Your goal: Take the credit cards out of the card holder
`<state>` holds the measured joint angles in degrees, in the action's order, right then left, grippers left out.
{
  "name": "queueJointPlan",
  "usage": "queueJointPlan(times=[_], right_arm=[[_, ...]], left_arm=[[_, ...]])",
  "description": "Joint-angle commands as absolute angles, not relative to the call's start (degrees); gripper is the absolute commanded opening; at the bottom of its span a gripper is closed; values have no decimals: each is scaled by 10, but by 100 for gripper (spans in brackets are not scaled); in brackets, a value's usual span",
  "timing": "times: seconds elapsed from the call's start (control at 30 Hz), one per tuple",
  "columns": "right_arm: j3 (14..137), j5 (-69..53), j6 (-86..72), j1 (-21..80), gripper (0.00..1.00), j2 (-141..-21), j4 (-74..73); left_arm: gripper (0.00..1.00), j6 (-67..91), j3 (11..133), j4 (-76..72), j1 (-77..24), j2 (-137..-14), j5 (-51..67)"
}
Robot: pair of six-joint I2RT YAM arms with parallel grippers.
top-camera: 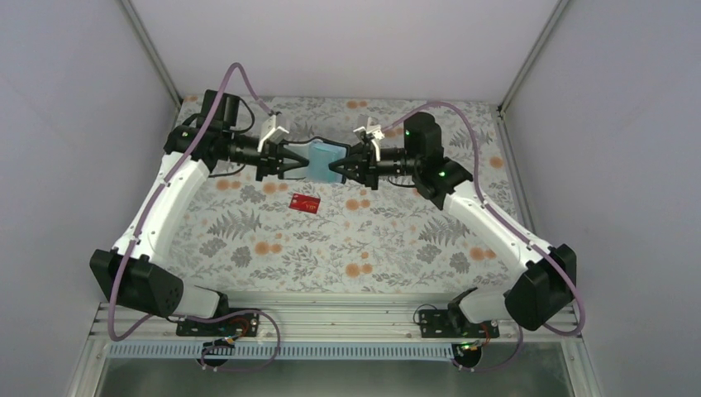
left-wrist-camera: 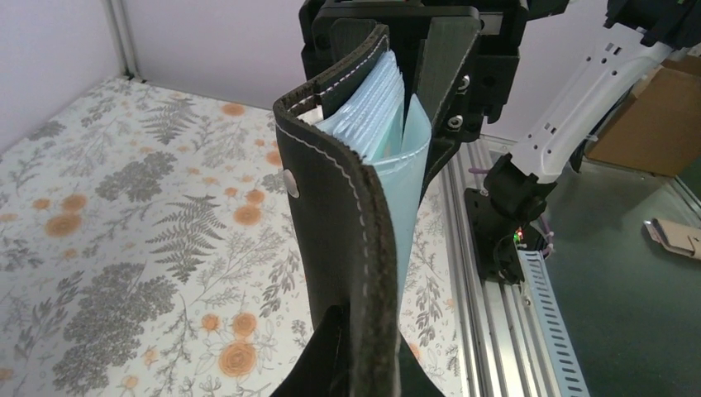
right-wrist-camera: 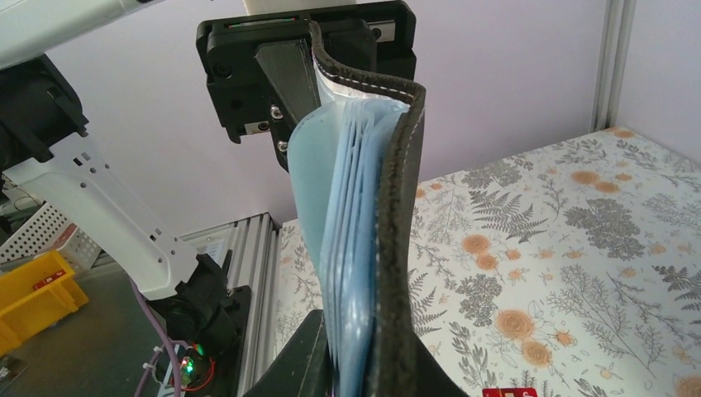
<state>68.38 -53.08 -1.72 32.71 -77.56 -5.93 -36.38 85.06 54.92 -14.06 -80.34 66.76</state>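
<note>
We see the card holder (top-camera: 322, 161) held above the table (top-camera: 397, 240) — left gripper (top-camera: 291, 160) and right gripper (top-camera: 345, 165) each clamped on one end — and a red card (top-camera: 305, 203) lying flat on it.

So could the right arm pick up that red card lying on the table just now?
Probably not yet. The right fingers are closed on the card holder, held up with the left fingers. The red card lies uncovered on the table, so letting go first should free the way.
</note>
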Motion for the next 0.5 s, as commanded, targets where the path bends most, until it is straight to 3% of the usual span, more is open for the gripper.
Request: queueJointPlan(times=[0.0,0.1,0.13,0.23,0.3,0.47], right_arm=[[714,-514,-24,351,9,-799,-29],[709,-489,-33,352,4,-798,-25],[707,-478,-38,352,4,-796,-24],[704,-454,-50,352,4,-796,-25],[708,-455,-55,352,4,-801,-33],[708,-475,-50,359,4,-806,-38]], left_arm=[[2,-361,850,529,-152,-801,699],[3,-356,848,524,-152,-804,692],[12,-349,847,517,-152,-802,685],[60,-323,843,497,-152,-801,648],[75,-311,835,483,-152,-803,631],[79,-278,827,453,-173,-818,574]])
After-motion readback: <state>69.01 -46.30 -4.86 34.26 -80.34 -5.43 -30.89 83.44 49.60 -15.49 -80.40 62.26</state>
